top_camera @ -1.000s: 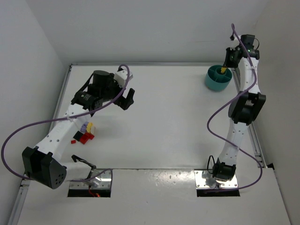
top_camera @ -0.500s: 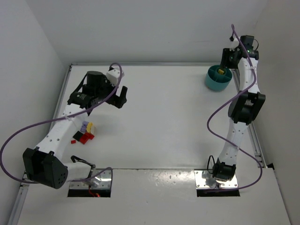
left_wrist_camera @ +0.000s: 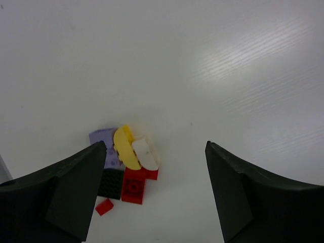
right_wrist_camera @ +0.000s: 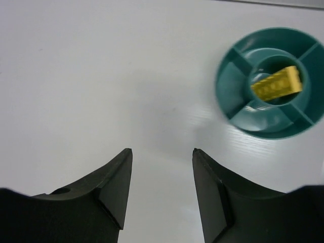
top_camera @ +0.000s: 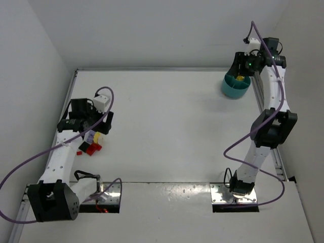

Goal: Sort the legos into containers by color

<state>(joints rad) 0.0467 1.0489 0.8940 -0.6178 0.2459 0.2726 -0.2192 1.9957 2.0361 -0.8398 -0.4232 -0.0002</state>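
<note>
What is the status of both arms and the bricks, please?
Left gripper open above brick pile. Right gripper open, empty, near dish. One yellow brick in dish. Nothing blocking.

no legible text or labels anywhere

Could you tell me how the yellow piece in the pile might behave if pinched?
The yellow piece looks like rigid, glossy plastic, so probably stiff, light and somewhat slippery. It seems propped on edge against the cream-white piece and purple brick, so a nudge would likely tip it and shift them.
</note>
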